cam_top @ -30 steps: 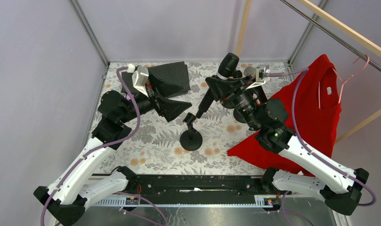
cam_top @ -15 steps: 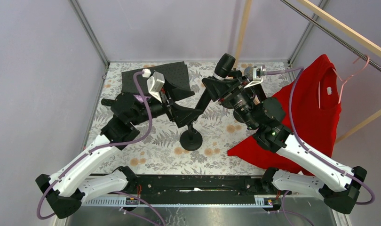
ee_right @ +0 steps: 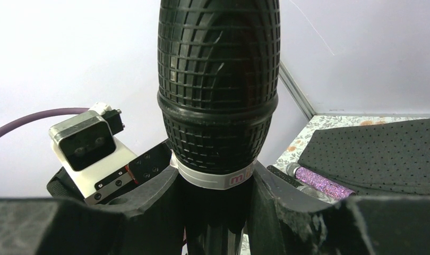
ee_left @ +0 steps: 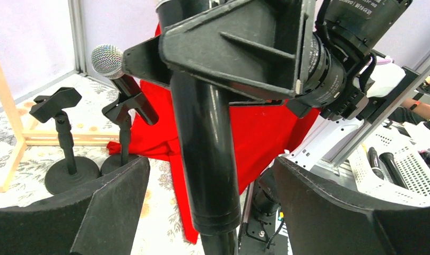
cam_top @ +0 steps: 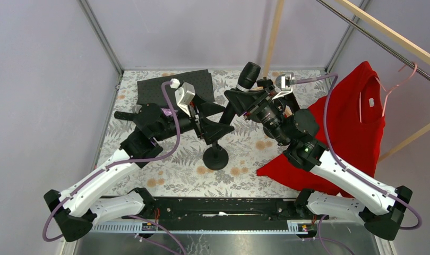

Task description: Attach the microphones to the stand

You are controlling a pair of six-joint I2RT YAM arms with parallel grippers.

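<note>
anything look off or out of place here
A red shirt hangs from a hanger at the table's right side, beside the right gripper, which is shut on a black microphone. It looks unrelated to the job. Nothing looks spilled or broken.

Black microphone [ee_left: 205,133]: you lose its head past the top edge.
Purple microphone [ee_right: 321,184]: your right tool [ee_right: 217,210] hides part of it.
</note>
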